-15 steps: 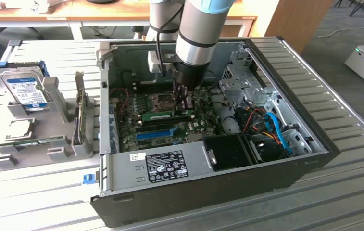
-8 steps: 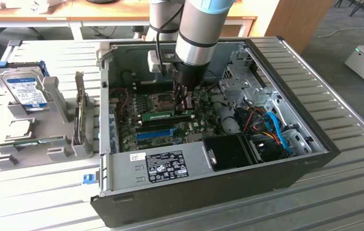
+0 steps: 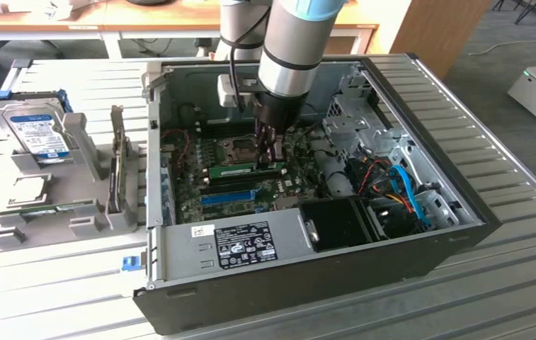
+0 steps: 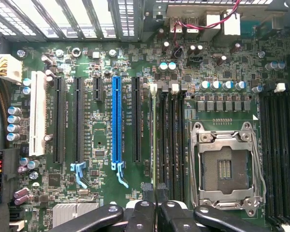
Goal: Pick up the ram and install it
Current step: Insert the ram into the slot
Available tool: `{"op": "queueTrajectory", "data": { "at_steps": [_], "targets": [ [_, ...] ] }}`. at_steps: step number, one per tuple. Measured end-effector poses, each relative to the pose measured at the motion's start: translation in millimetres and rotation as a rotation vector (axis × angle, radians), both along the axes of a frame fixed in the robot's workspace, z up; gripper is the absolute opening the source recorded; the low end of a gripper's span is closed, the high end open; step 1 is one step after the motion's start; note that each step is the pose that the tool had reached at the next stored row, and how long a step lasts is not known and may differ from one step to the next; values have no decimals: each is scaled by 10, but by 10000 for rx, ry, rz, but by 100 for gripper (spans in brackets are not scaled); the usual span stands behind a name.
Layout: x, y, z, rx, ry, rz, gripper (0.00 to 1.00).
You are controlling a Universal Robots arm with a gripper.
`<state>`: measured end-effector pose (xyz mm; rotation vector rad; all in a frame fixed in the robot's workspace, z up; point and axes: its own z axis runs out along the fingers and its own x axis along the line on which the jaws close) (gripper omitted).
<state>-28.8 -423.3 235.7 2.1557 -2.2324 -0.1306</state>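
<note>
Our jaws are clamped on the ram (image 3: pixel 246 168), held edge-on over the slots (image 4: pixel 171 140) beside the CPU socket (image 4: pixel 225 166), and we judge that any tilt or misalignment could jam it against a slot's wall instead of seating.

The ram (image 3: pixel 245 168) is a long, thin green circuit-board stick. It stands on its long edge near the middle of the motherboard (image 3: pixel 187 159), well away from the board's edges. From the wrist it shows edge-on as a narrow pale line in the memory slot (image 4: pixel 154 104) nearest the black expansion slot (image 4: pixel 136 121). The gripper (image 4: pixel 154 192) pinches one end, a finger (image 4: pixel 147 193) on each face. Whether it is fully seated cannot be told.
</note>
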Motion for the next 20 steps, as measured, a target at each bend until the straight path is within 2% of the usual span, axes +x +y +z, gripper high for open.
{"op": "queueTrajectory", "data": {
  "at_steps": [20],
  "targets": [
    [0,0,-20,1,0,-136,13]
  ]
}}
